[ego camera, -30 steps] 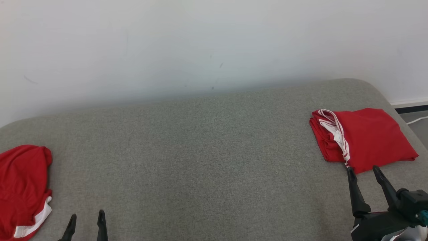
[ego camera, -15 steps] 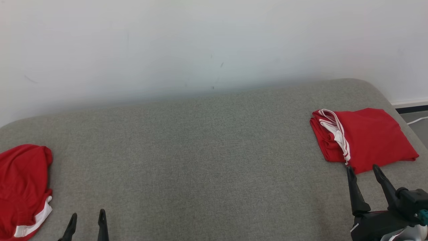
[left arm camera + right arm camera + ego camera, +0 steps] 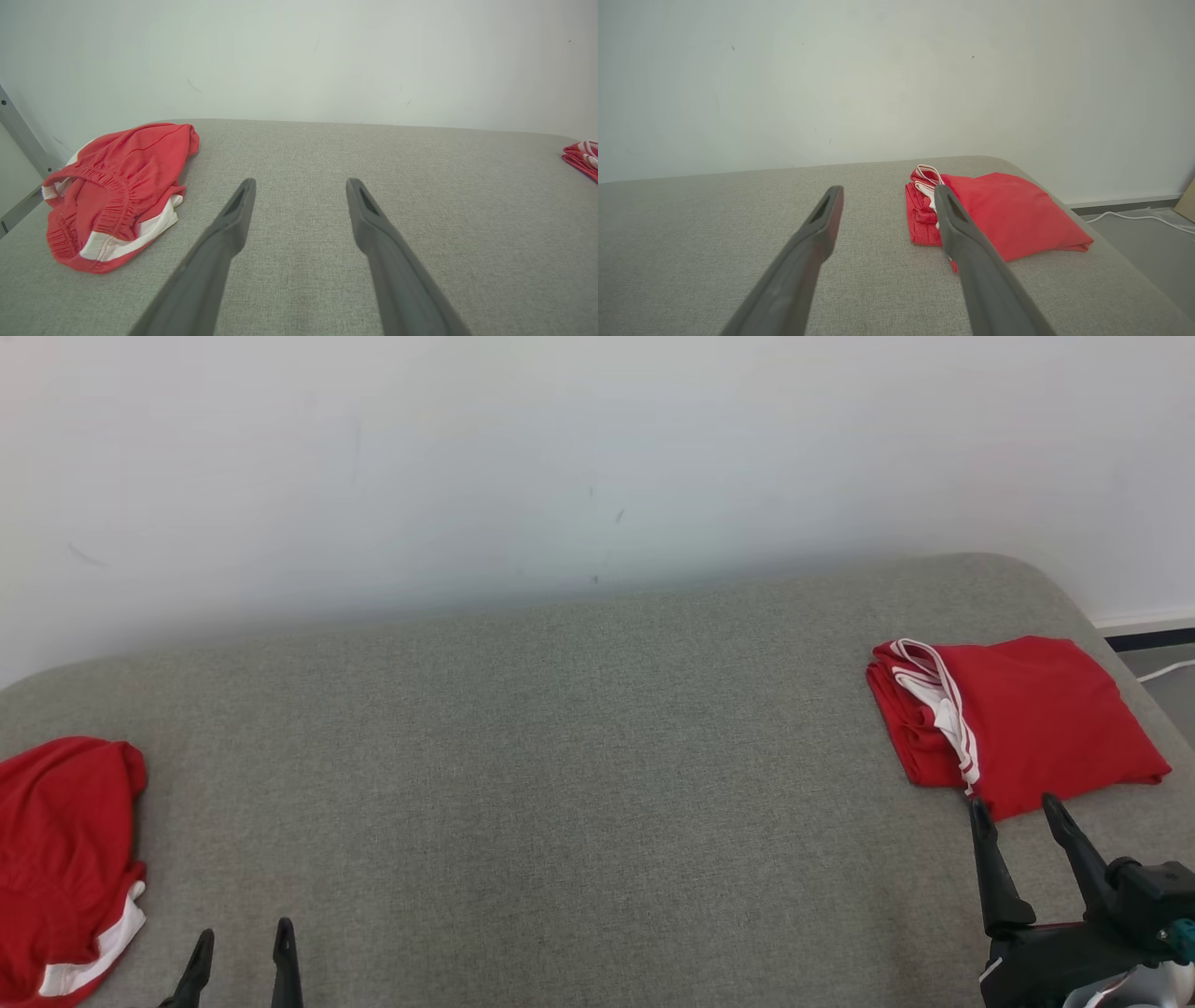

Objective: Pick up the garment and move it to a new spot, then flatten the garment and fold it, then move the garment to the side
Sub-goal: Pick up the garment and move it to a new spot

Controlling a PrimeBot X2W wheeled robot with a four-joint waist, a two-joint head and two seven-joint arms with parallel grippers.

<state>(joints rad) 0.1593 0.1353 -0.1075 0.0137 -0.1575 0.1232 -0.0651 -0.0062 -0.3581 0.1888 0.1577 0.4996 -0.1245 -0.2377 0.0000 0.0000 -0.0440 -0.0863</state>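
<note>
Nothing's budged lately: your left gripper (image 3: 243,933) and right gripper (image 3: 1013,805) sit wide open, empty. Folded garment (image 3: 1027,719) at 3 o'clock looks done; crumpled shorts (image 3: 65,859) at 8 o'clock need the whole routine.

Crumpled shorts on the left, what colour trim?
White trim on red shorts; clearest in left wrist view.

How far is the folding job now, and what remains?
Done: the folded garment lies at the right of the grey surface. In hand: nothing; left gripper and right gripper stand open, empty. Left: the crumpled garment at the left is not yet flattened.
</note>
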